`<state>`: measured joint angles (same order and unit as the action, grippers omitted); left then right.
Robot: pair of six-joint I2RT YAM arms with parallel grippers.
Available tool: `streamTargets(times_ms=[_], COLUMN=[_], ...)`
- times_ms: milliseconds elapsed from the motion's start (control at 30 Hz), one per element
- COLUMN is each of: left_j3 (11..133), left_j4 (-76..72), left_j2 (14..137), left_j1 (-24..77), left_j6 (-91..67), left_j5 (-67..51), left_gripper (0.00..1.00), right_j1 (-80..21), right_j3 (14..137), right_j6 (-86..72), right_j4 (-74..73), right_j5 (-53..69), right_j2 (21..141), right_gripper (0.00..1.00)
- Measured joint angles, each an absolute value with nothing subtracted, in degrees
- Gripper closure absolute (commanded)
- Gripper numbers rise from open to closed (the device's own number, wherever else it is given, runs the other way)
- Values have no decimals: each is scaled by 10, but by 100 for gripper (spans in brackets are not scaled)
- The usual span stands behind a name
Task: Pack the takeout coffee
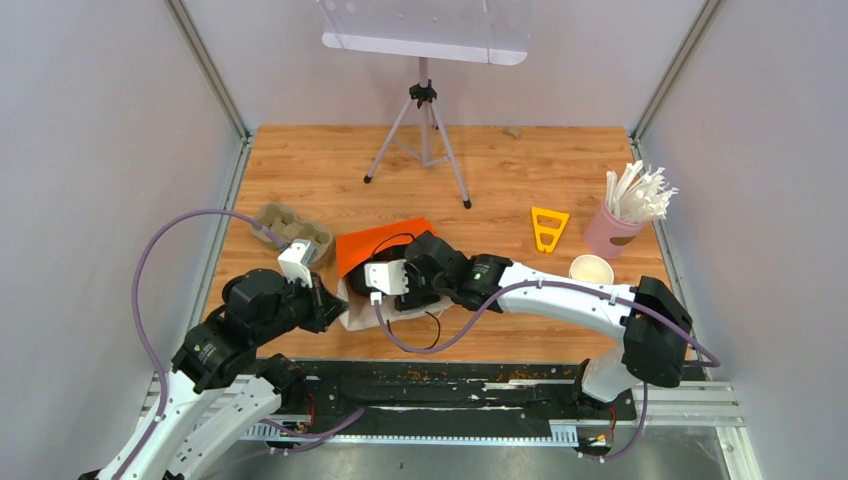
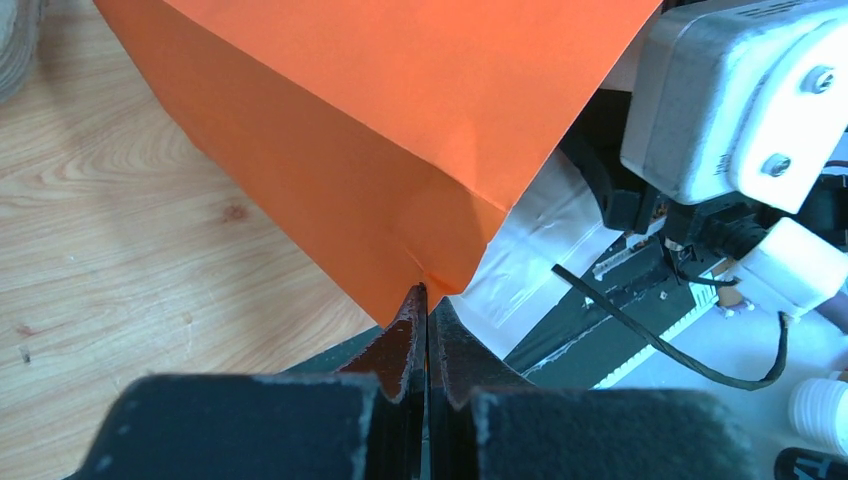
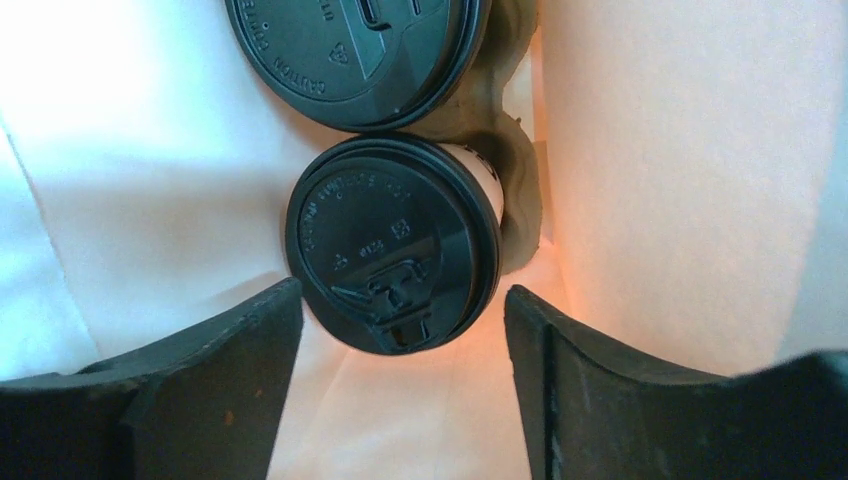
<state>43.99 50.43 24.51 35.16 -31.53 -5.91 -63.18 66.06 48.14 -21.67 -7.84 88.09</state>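
Wood table (image 1: 520, 170) w/ orange bag (image 1: 375, 245), pulp tray (image 1: 280, 220), tripod (image 1: 423, 97), pink straw cup (image 1: 606, 234) — yellow bit (image 1: 549, 212), maybe plastic.

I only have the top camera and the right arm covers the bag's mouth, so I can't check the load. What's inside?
Observer: Right wrist camera shows a nearer cup and a farther cup, both black-lidded, in a pulp holder.
Operator: And the right gripper?
Observer: The right gripper is open, jaws either side of the nearer cup's lid.
Operator: The left?
Observer: The left gripper is shut on a corner of the orange bag.
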Motion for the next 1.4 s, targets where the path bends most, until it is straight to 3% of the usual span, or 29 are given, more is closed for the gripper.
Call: streamTargets(times_ms=[333,467,667,1400], left_j3=[440,440,440,440], left_j4=[503,503,503,503], left_j2=[245,245,245,245], left_j1=[352,352,352,352], left_j6=[-319,-319,-321,-321], left_j5=[-59,-59,-59,-59], left_gripper=[100,100,100,100], right_j1=[-632,-632,-631,-631], right_j3=[661,661,661,607], right_j6=[466,463,463,466], right_j4=[-237,-236,-212,-87], right_j5=[-58,-50,-51,-107], right_j2=[860,860,865,890], right_gripper=[67,75,82,87])
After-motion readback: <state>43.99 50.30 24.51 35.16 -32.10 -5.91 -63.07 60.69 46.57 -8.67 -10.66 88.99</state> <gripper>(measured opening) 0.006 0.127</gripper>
